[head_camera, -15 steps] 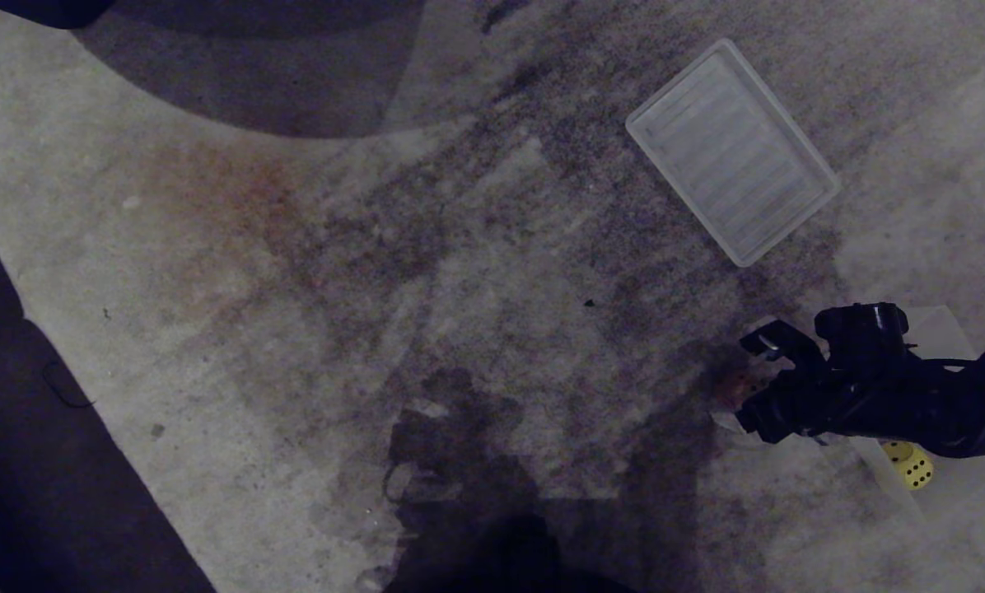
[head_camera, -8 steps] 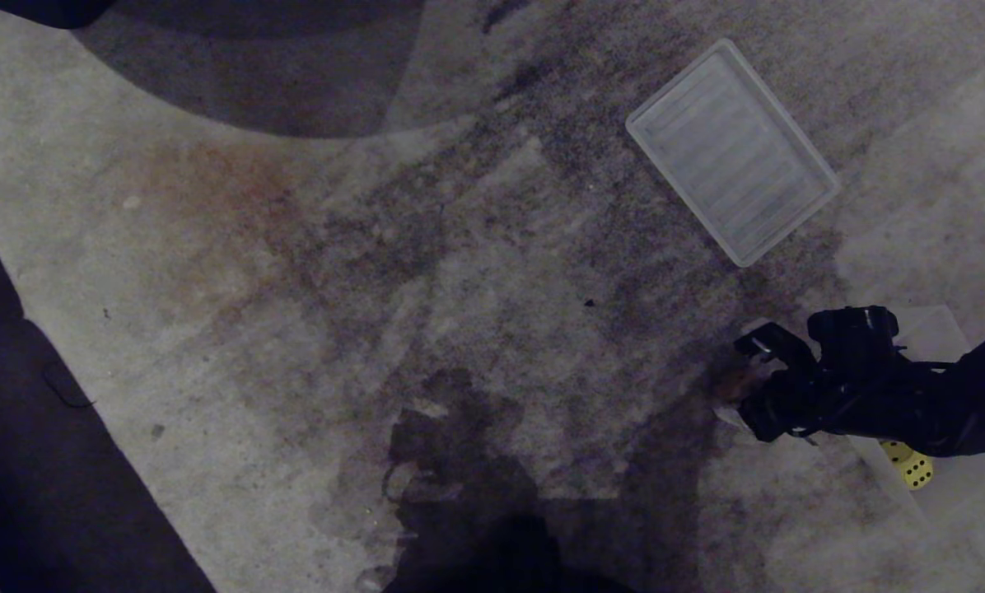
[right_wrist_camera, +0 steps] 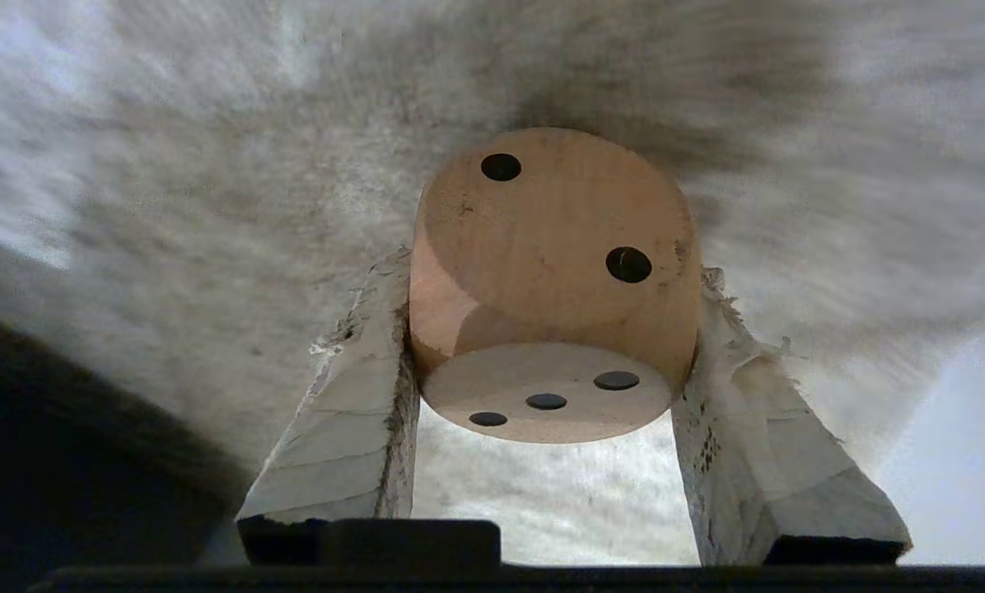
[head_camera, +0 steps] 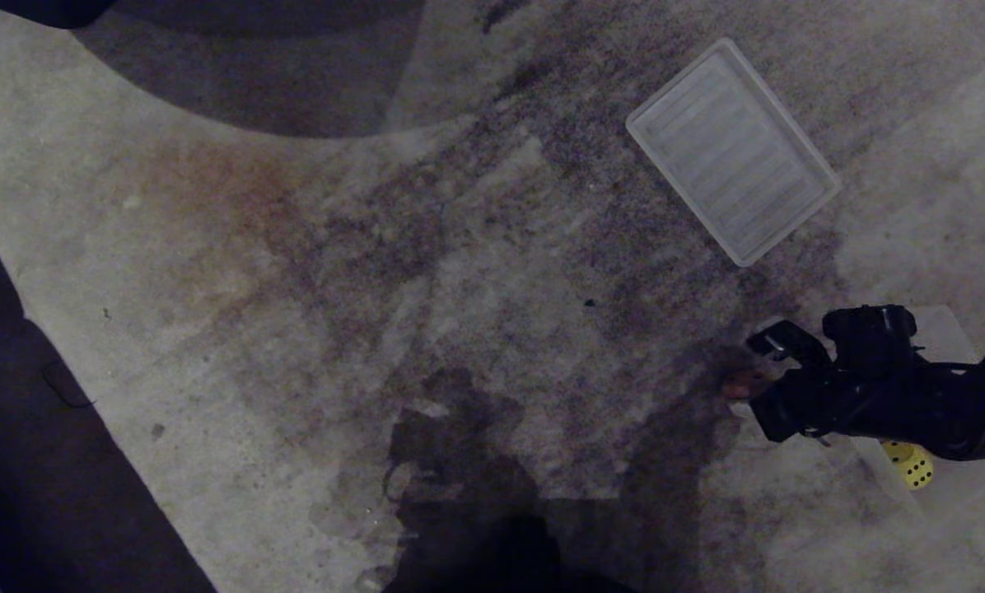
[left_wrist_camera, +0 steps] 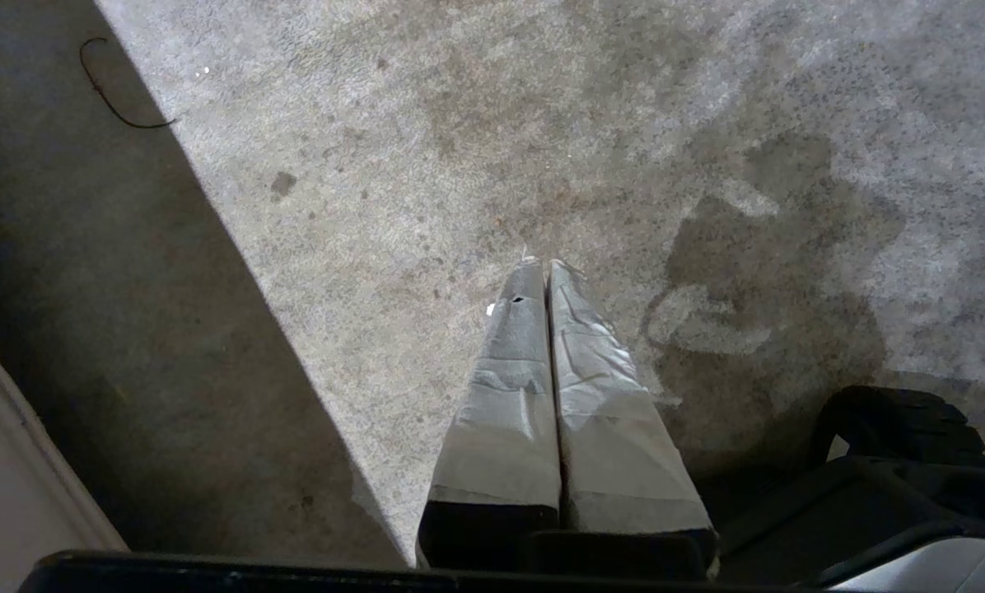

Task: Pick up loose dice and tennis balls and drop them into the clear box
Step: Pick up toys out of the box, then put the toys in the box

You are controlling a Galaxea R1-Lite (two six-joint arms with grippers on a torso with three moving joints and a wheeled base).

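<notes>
My right gripper (right_wrist_camera: 552,272) is shut on the beige die (right_wrist_camera: 542,239), one padded finger pressed against each side of it, low over the carpet. In the head view this gripper (head_camera: 758,380) is at the right edge, and only a sliver of the beige die (head_camera: 741,384) shows at its tip. A yellow die (head_camera: 910,464) lies just on the near side of the arm. A pale rectangular outline under the arm looks like the clear box (head_camera: 945,333); I cannot tell whether the yellow die is inside it. No tennis balls are in view. My left gripper (left_wrist_camera: 546,268) hangs shut and empty, parked over the carpet.
A flat ribbed translucent panel (head_camera: 731,152) lies on the stained carpet (head_camera: 427,272) beyond the right arm. A dark band (head_camera: 39,461) runs along the left side, with a thin black wire (left_wrist_camera: 109,86) on it.
The right gripper's fingers have closed in onto the beige die. The hand has shifted only slightly; the left arm has kept still.
</notes>
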